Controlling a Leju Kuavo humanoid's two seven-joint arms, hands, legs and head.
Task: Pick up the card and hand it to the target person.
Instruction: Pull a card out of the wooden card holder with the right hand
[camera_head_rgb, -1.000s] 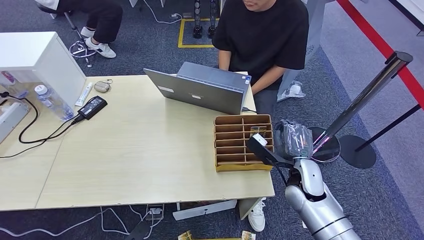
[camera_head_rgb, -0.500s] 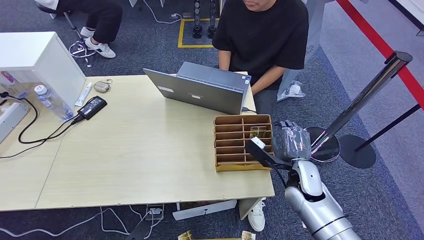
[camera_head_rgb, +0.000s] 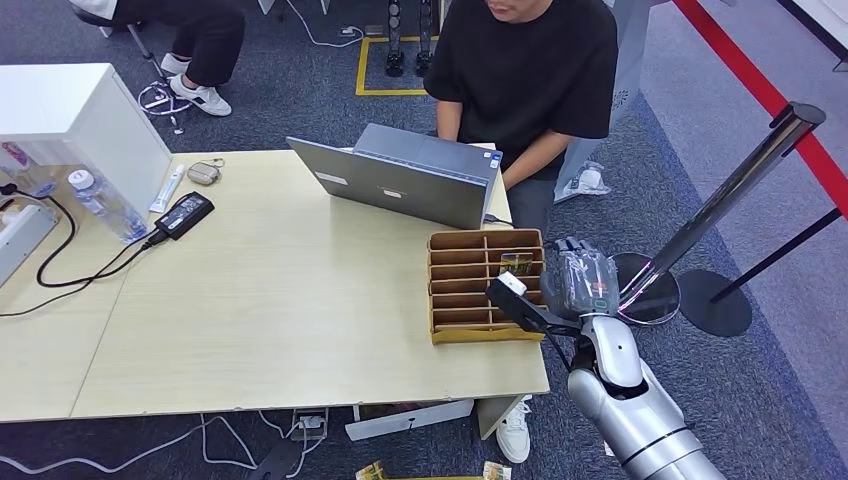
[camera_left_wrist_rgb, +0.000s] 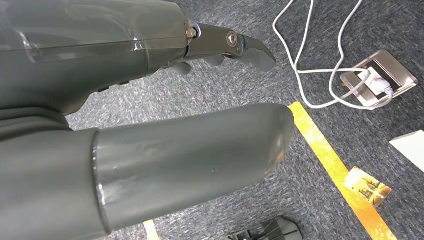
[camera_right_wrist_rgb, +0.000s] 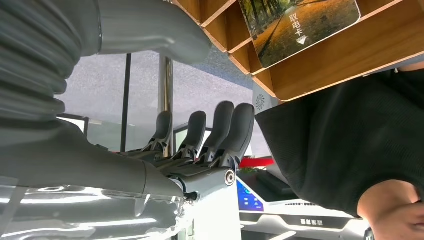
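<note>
The card (camera_head_rgb: 516, 263) stands in a slot of the brown tray (camera_head_rgb: 452, 296) on the table (camera_head_rgb: 280, 320). The right hand (camera_head_rgb: 587, 278), open and empty, is just beside the tray's right edge, and has barely moved since a second ago.

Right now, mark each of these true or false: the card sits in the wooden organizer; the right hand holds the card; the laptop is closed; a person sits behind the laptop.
1. The card sits in a compartment of the wooden organizer. True.
2. The right hand holds the card. False: it is open beside the organizer, with nothing in it.
3. The laptop is closed. False: its lid is up.
4. A person in a black shirt sits behind the laptop. True.
</note>
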